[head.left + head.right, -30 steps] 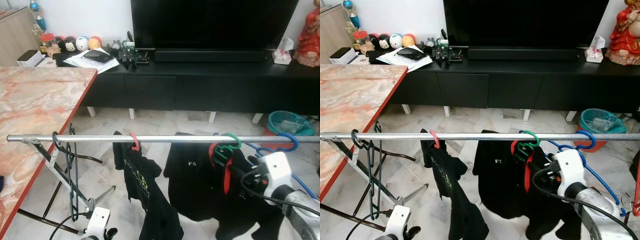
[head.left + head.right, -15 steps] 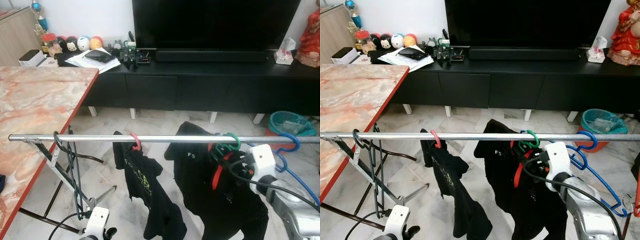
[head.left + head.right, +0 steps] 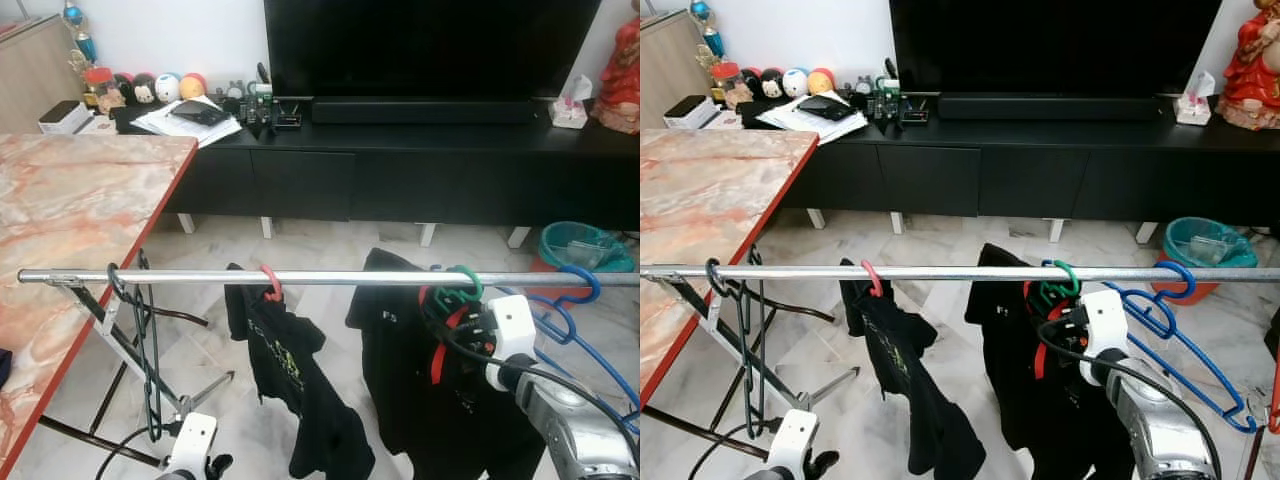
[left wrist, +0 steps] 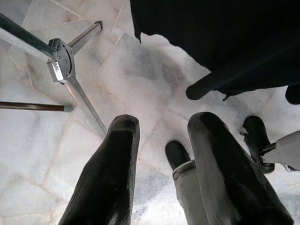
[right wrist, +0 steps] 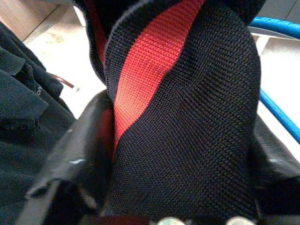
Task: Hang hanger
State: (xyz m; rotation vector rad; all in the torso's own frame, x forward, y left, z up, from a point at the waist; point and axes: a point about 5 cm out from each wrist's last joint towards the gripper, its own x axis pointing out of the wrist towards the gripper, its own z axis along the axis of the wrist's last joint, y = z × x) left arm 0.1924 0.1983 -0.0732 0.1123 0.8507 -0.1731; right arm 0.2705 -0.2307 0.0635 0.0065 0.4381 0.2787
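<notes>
I'm holding the right gripper (image 5: 178, 154) clamped on the shirt (image 3: 420, 400) under the green hanger (image 3: 462, 284) on the rail (image 3: 200, 276); the left gripper (image 4: 164, 178) is hanging idle, fingers parted.

You have a marble table (image 3: 70, 190) at your left, a black TV console (image 3: 420, 165) ahead with papers (image 3: 185, 118) and round toys (image 3: 160, 87), and a teal bin (image 3: 580, 245) on the floor.
</notes>
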